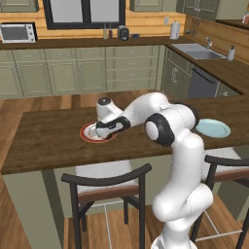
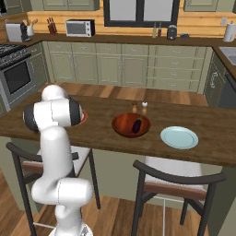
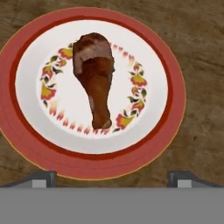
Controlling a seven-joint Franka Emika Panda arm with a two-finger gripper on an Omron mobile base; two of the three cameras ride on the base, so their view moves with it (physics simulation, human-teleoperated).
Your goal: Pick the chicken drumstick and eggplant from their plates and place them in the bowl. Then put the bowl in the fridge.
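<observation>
A brown chicken drumstick lies in the middle of the white plate with a red rim, thin bone end toward my fingers. My gripper hangs open just above this plate, its two fingertips wide apart and touching nothing. In the left base view the gripper is low over the counter. The dark purple eggplant lies inside the reddish-brown bowl. To the bowl's right the light blue plate is bare. The fridge is out of view.
The plates and bowl stand on a dark wooden island counter. Two small shakers stand just behind the bowl. Two stools are tucked under the near edge. Green cabinets and a sink line the far walls.
</observation>
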